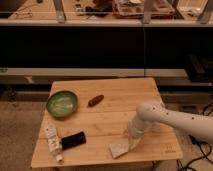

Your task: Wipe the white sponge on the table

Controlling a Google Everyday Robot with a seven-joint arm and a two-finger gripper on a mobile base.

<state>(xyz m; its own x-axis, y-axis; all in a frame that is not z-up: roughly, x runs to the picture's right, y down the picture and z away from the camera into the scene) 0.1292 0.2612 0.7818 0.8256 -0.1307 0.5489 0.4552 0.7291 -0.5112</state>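
Your arm (180, 121) extends from the right edge of the scene as a white, rounded link. It runs leftward and slightly upward over the near right part of the tabletop (107, 120). At the bulbous joint (149, 111) on its left end it bends sharply, and the wrist (137, 127) slopes down toward the near left. Your gripper (132, 142) is at the bottom of that slope, low over the near right area of the tabletop. It points downward, and its tip meets the right edge of the white sponge (118, 148).
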